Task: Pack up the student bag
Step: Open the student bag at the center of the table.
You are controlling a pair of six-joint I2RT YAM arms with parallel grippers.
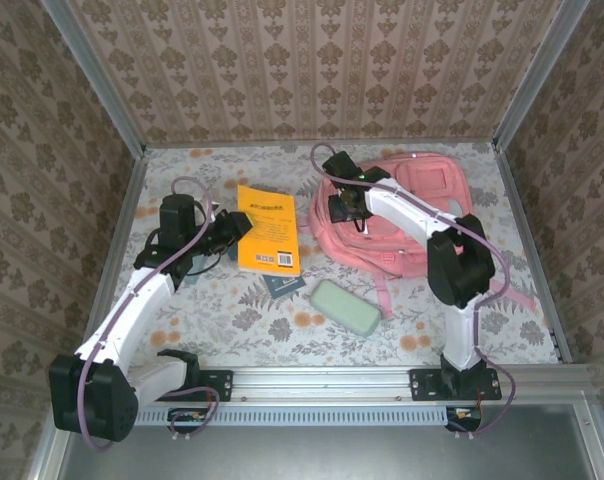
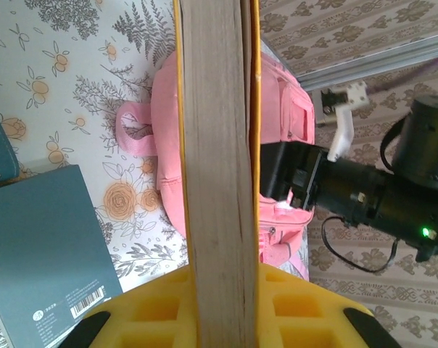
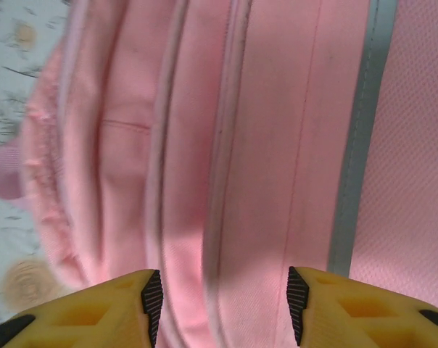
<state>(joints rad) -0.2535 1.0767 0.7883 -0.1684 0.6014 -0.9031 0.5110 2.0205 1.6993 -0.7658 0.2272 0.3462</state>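
A large pink fabric backpack (image 1: pixel 427 185) is lying far right on a floral table (image 1: pixel 232 310), looking soft and floppy; a raised seam (image 3: pixel 222 145) or strap (image 1: pixel 384 292) is probably offering the surest hold. The right gripper (image 3: pixel 224 281) is hovering over it, jaws apart; the left gripper (image 1: pixel 230 230) is clamping a yellow paperback book (image 1: pixel 269 230).

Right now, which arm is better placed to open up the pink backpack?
Right, I'd say. The right gripper hangs open close over the student bag and its seams. The left gripper is shut on the yellow book, off to the bag's side, so it is occupied.
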